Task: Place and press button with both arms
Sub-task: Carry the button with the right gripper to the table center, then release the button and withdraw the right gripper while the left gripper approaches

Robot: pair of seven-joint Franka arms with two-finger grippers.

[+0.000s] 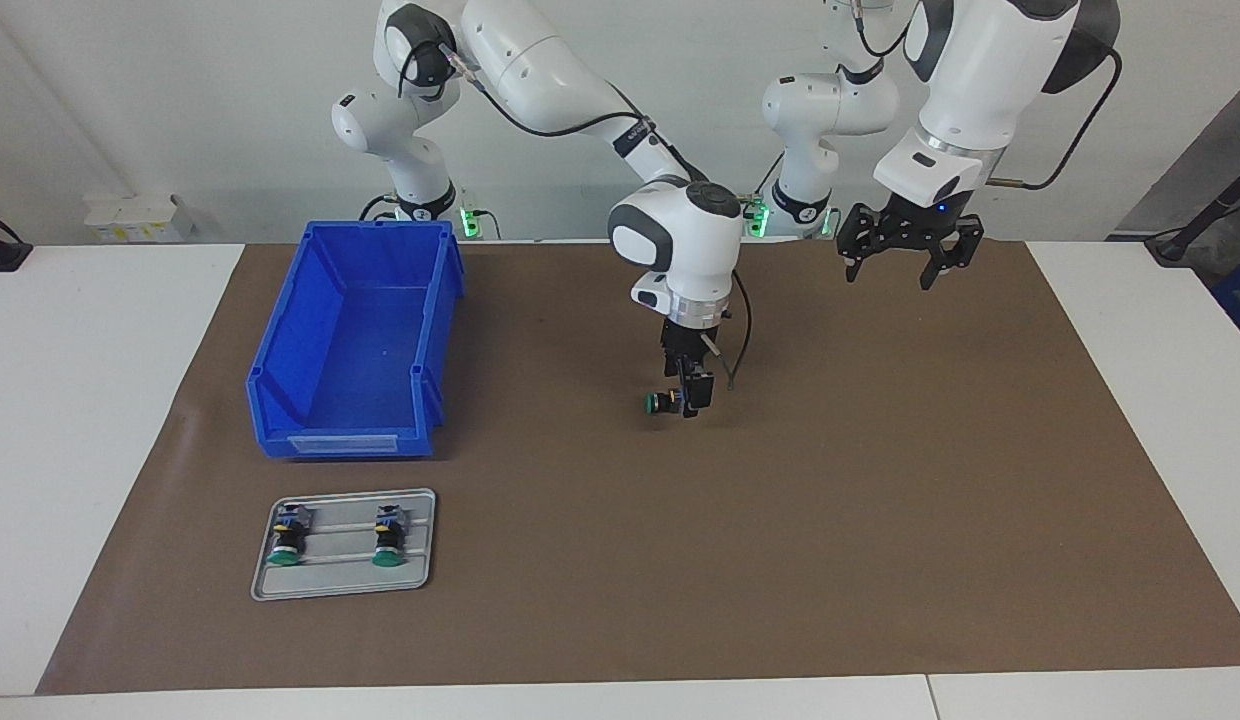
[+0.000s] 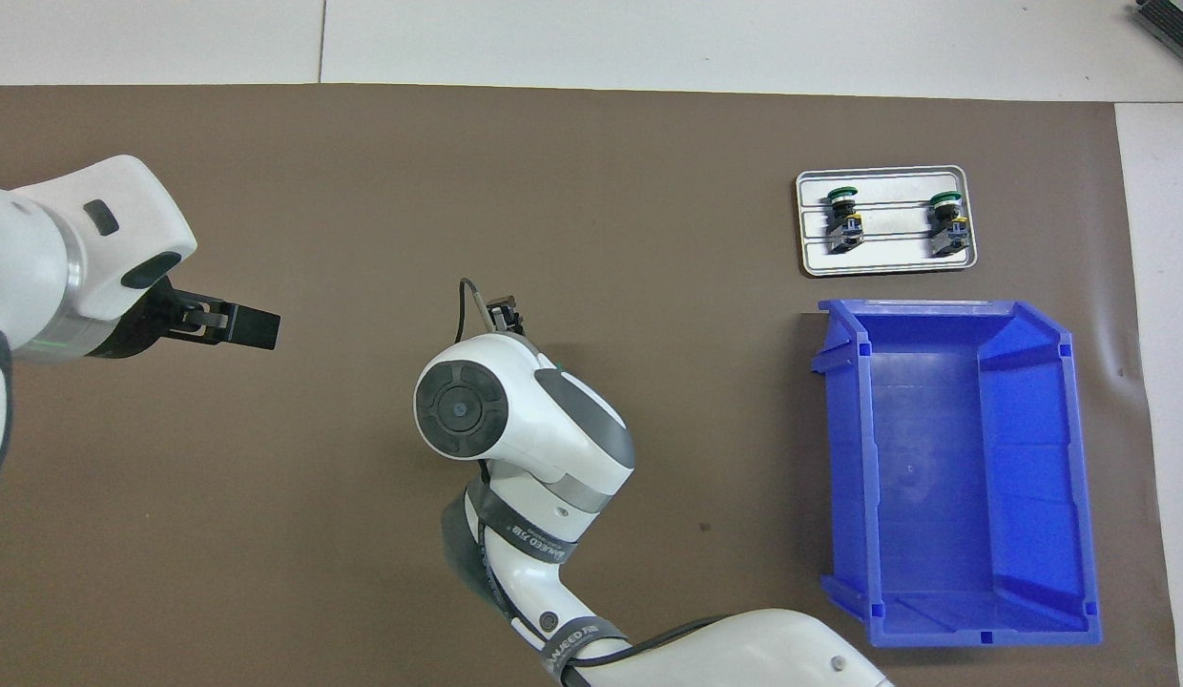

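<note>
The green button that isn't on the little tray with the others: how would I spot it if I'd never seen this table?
Start at the brown mat and find the right arm's end effector over its middle. At its open fingers, clear of the mat, is the button, lying sideways with its green cap toward the blue bin. Its two twins lie on the grey tray; this one does not.

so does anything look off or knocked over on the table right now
Nothing stands out. The right gripper is open, with one green-capped push button sideways at its fingers over the middle of the brown mat. Two more lie in a row on the grey metal tray, and the blue plastic bin sits upright. The left gripper waits, open.
</note>
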